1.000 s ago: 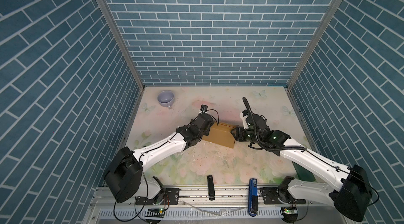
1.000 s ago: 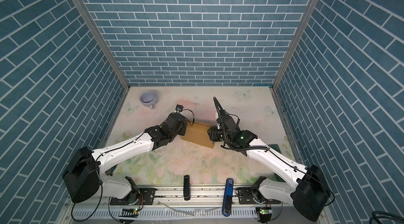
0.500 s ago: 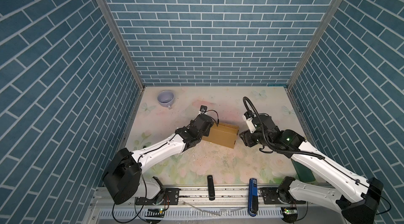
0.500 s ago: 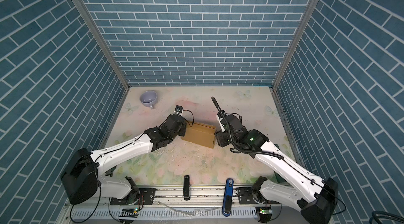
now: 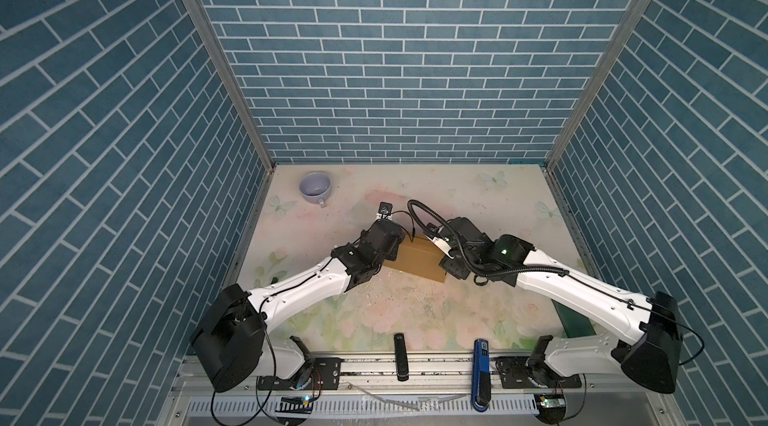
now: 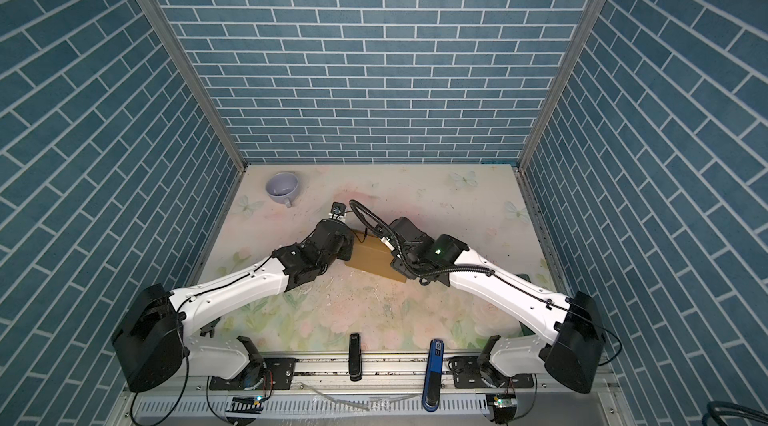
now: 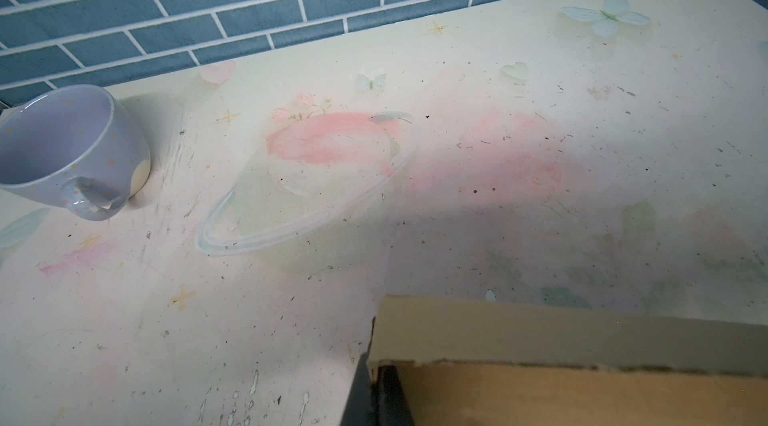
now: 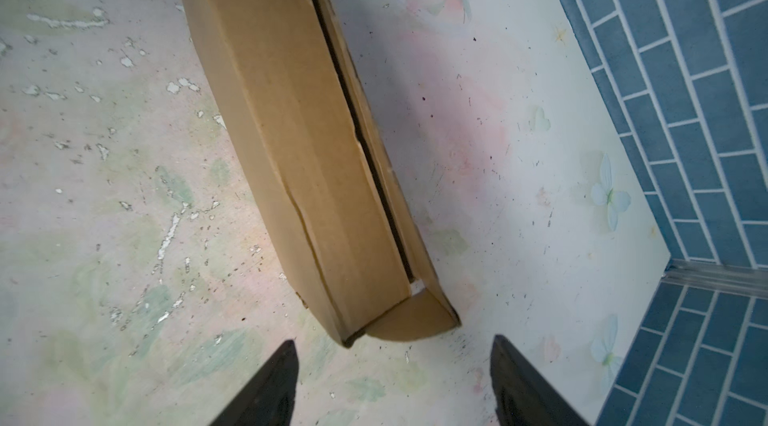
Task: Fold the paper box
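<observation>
Looks like you're on the closing-up step. The paper box sits in the middle of the desk, formed but gaping along its lid edge (the right wrist view shows it best). The left jaws are shut tight at its corner. The right jaws are wide open and empty, with the box end just ahead of them, untouched. Next I'd press that lid down squarely.

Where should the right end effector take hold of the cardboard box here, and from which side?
Likely the narrow end of the cardboard box, approached endwise: it faces the open right end effector and looks thin enough to span.
</observation>
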You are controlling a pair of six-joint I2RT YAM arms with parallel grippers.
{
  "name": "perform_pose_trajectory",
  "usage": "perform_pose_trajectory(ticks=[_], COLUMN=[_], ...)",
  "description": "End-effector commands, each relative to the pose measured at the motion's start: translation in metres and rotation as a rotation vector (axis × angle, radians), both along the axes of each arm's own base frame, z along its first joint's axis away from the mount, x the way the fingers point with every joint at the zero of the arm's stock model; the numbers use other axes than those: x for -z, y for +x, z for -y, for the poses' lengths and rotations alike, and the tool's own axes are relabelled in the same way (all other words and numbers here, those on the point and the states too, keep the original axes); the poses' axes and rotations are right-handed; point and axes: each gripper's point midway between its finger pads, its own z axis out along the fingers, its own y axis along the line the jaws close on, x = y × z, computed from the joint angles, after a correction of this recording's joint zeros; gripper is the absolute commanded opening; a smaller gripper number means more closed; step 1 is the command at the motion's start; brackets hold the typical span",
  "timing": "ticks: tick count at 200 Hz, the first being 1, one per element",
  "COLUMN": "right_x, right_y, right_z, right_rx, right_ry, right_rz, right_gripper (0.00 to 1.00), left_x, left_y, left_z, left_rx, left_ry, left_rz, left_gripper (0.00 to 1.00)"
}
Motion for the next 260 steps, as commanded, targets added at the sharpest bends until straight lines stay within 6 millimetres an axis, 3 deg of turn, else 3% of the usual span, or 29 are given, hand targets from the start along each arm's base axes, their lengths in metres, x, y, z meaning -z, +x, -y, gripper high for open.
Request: perform_pose_trajectory(ticks=[1,49,124,260], right_x=[-0.027,-0.023,0.004,0.041], right_y=[0.014,0.017,0.007,0.007], right_z=[-0.013,-0.021,-0.028,-0.030], right_rx=[-0.065,-0.109,-0.147,-0.101], right_ry=[-0.035,-0.085,-0.087,-0.085], right_rz=[0.098,0.086,-0.004,-0.050], right_gripper=[0.75,0.79,0.79,0.74], left_x=[0.057,0.057,0.056,0.054], left_y=[-0.036,-0.038,-0.037,-0.036], left_z=[-0.013,-0.016,-0.015,-0.016], left_rx=[0.060,0.059,0.057,0.052], left_ry=[0.121,0.121,0.116,0.122], left_rz=[-0.192,-0.187,-0.186,-0.182], left_gripper=[0.00,0.00,0.00,0.00])
